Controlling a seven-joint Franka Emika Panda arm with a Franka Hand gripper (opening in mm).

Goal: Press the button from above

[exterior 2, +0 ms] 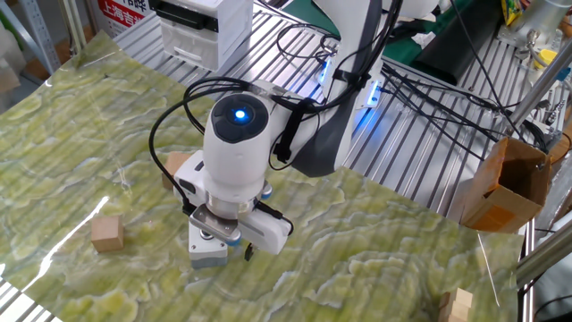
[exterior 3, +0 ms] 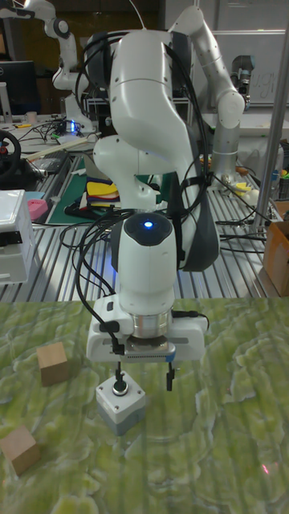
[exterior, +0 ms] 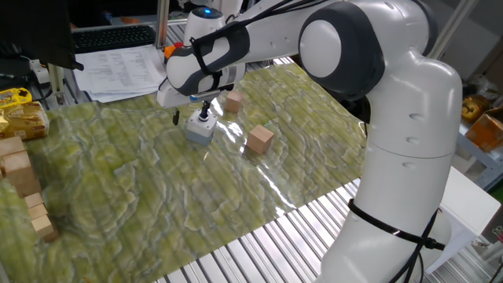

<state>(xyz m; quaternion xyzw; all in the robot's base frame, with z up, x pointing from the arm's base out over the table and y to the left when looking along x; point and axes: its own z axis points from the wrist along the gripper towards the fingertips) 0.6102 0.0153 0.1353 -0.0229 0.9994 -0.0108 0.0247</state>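
Note:
The button sits in the top of a small light grey box on the green mat, also seen in one fixed view as the grey box and in the other as the grey box. My gripper points straight down over it and is open, with a wide gap between the fingers. The left fingertip rests on the button's top and hides its colour. The other fingertip hangs free beside the box, to the right of it. The hand covers only part of the box from that side.
Plain wooden cubes lie close to the grey box, seen also as wooden cubes. More wooden blocks are stacked at the mat's left edge. Papers lie behind; a cardboard box stands off the mat.

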